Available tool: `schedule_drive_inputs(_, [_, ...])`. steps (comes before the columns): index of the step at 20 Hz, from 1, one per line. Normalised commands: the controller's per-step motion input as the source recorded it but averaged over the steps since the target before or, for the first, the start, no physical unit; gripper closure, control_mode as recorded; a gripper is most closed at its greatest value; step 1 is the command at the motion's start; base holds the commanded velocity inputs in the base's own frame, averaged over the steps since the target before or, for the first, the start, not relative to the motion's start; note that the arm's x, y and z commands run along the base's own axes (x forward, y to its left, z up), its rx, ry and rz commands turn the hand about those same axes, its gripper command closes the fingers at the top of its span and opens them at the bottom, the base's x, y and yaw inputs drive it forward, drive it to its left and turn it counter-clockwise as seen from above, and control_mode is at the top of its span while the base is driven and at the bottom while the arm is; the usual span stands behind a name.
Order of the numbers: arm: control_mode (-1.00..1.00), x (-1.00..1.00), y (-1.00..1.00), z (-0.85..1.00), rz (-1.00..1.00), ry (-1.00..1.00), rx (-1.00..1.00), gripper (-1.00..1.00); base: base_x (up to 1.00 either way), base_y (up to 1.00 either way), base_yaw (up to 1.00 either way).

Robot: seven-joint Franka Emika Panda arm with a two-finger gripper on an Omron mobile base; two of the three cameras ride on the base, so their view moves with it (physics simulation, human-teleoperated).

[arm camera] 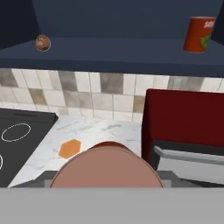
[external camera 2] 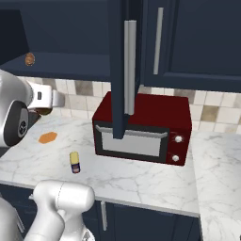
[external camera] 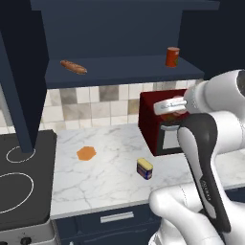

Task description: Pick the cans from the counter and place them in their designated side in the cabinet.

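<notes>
My gripper (external camera: pixel 172 109) hangs above the counter (external camera: pixel 105 184), in front of the red microwave's left end, and is shut on a can (external camera: pixel 174 117). In the hand view this can (arm camera: pixel 107 168) shows a round tan top with a red rim, and it hides the fingertips. A red can with a green-and-white label (external camera: pixel 172 56) stands upright at the right end of the cabinet shelf (external camera: pixel 124 72) and appears at the upper right in the hand view (arm camera: pixel 199 34). A squat yellow tin with dark blue sides (external camera: pixel 144 168) sits on the counter near its front edge (external camera 2: pixel 74 162).
The red microwave (external camera 2: pixel 143 127) stands on the counter right of the gripper. A baguette (external camera: pixel 73 66) lies at the shelf's left end. An orange hexagonal piece (external camera: pixel 86 153) lies on the marble. The black stovetop (external camera: pixel 21 182) is at the left. The open cabinet door (external camera 2: pixel 123 70) juts forward.
</notes>
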Motion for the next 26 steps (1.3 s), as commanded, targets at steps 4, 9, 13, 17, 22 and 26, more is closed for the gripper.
schedule_drive_inputs(4, [-1.00, 0.06, -0.10, 0.27, -0.03, -0.06, 0.00, 1.00, 0.00, 0.00, 0.00])
schedule_drive_inputs(9, [-1.00, 0.11, -0.17, 0.26, -0.02, -0.06, 0.00, 1.00, 0.00, 0.00, 0.00])
schedule_drive_inputs(13, [-1.00, 0.19, -0.17, 0.22, -0.02, -0.04, 0.00, 1.00, 0.00, 0.00, 0.00])
schedule_drive_inputs(17, [-1.00, 0.25, -0.18, 0.20, -0.02, 0.00, 0.00, 1.00, 0.00, 0.00, 0.00])
schedule_drive_inputs(22, [-1.00, 0.30, -0.18, 0.12, -0.02, -0.01, 0.00, 1.00, 0.00, 0.00, 0.00])
schedule_drive_inputs(26, [-1.00, 0.30, -0.14, 0.13, -0.02, -0.02, 0.00, 1.00, 0.00, 0.00, 0.00])
